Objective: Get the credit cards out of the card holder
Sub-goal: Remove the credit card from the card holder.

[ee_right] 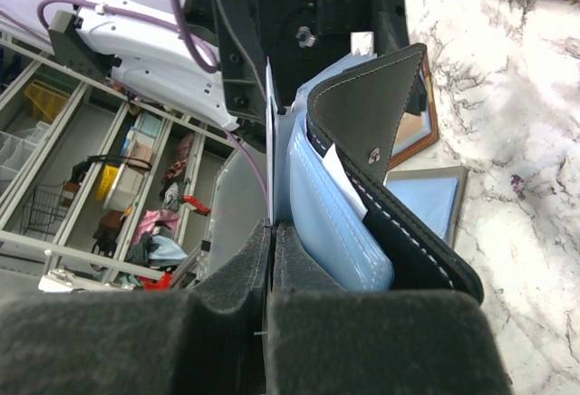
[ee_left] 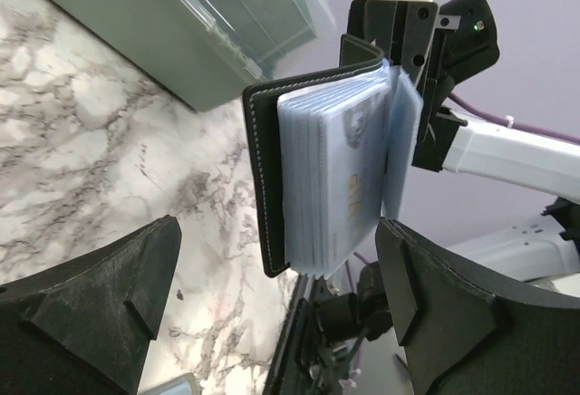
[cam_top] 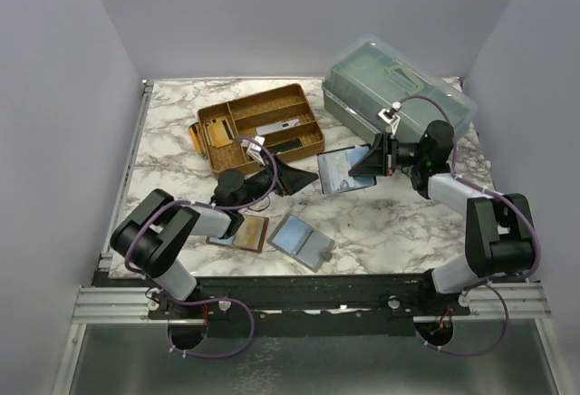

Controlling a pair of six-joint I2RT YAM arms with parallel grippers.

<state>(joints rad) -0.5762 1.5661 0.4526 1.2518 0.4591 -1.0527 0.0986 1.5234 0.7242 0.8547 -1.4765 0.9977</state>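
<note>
Well, from above, the right end effector (cam_top: 370, 161) holds the card holder (cam_top: 344, 170) up off the table (cam_top: 399, 218). It is spread open toward the left end effector (cam_top: 292, 178), which hangs just beside it with its fingers released and nothing in them. A brown holder (cam_top: 246, 230) and a grey holder (cam_top: 304, 241) lie flat nearer the arm bases. Through the left wrist camera the black cover stands on edge with a fan of pale blue pockets, the credit cards (ee_left: 349, 173) tucked inside, just ahead of the two wide fingers, nearer the right one. I'd say the way to do this is to ease in on one card's free edge, not the whole fan, close gently, and draw along the pocket's opening while the other arm holds steady. A gold mark shows on one card, too blurred to read. From the right wrist camera the fingers are clenched on a thin pale leaf of the holder; sleeve or card, I cannot tell. No brand or label is legible there either.
</note>
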